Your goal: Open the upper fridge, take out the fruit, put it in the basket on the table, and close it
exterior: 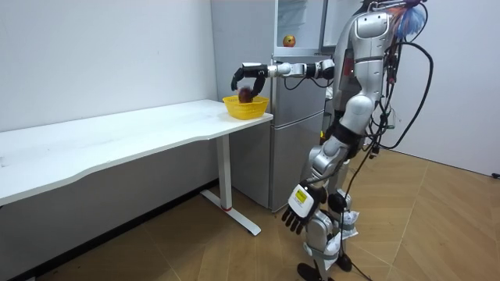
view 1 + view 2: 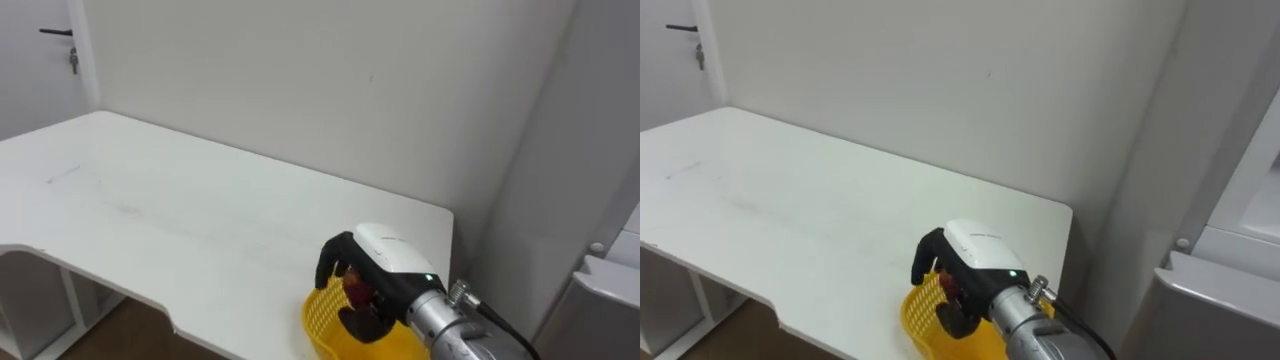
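The right hand [image 2: 385, 252] is closed around a red fruit [image 2: 356, 291], with its fingers curled over it. Just below the hand stands a yellow basket [image 2: 322, 318], on the near corner of the white table [image 2: 200, 215]. The fridge [image 1: 295, 140] is behind the arm. The left hand [image 1: 300, 206] hangs low beside the leg, fingers relaxed.

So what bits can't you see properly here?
- Red fruit: right hand curls round it in the eye views; too small in the room view to name.
- Yellow basket: lower part cut off by the eye views' bottom edge; the hand covers its inside.
- Fridge: the robot's arm and body hide much of its upper part in the room view.
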`<state>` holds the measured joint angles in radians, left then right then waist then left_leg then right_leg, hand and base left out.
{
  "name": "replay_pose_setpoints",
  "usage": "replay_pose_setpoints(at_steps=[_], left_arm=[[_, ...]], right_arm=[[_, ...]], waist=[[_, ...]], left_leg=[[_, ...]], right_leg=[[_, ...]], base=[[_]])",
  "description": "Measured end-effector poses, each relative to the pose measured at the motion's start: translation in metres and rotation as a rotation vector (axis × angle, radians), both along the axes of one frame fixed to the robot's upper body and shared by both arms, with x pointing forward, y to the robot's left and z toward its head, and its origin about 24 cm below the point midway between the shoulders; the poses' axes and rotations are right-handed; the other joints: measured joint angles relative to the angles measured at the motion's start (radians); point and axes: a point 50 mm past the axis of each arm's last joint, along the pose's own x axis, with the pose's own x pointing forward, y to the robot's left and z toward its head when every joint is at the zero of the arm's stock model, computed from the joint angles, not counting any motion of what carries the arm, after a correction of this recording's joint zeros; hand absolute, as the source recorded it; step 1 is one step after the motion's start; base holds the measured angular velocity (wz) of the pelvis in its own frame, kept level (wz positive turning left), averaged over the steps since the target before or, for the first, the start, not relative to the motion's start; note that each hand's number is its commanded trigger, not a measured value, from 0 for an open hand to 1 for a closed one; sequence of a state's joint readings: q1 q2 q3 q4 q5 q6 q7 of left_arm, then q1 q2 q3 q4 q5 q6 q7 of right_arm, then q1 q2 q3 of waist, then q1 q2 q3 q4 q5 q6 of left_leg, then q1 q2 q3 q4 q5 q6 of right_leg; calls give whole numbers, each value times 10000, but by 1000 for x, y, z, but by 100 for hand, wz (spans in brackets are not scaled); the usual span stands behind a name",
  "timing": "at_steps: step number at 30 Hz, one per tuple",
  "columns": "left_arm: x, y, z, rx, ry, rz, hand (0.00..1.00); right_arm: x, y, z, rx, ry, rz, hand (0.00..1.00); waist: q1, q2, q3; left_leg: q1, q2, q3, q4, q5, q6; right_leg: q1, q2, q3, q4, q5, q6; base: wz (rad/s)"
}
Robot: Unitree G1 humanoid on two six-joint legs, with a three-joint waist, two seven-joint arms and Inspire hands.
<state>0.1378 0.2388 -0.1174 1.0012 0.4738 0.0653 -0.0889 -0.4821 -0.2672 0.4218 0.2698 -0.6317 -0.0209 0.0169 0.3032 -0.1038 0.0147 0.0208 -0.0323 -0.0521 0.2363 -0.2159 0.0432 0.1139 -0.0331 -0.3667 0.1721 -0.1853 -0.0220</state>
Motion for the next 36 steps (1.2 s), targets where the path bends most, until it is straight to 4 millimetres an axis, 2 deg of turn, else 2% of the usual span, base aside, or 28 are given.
replay_pose_setpoints(at_steps=[18,36], left_arm=[[5,-1,1,-7,-116,-51,0],[10,-1,2,-14,-287,-88,0]], right_arm=[[0,-2,1,83,-92,-70,0],[0,-2,1,93,-87,-89,0]], waist=[[28,-1,26],[-21,-34,3]], left_leg=[[-11,-4,-16,-8,0,0],[-30,-4,-21,4,0,-1]], right_leg=[[-5,1,-4,0,0,0],[-7,5,-15,-3,0,0]], base=[[0],[0]])
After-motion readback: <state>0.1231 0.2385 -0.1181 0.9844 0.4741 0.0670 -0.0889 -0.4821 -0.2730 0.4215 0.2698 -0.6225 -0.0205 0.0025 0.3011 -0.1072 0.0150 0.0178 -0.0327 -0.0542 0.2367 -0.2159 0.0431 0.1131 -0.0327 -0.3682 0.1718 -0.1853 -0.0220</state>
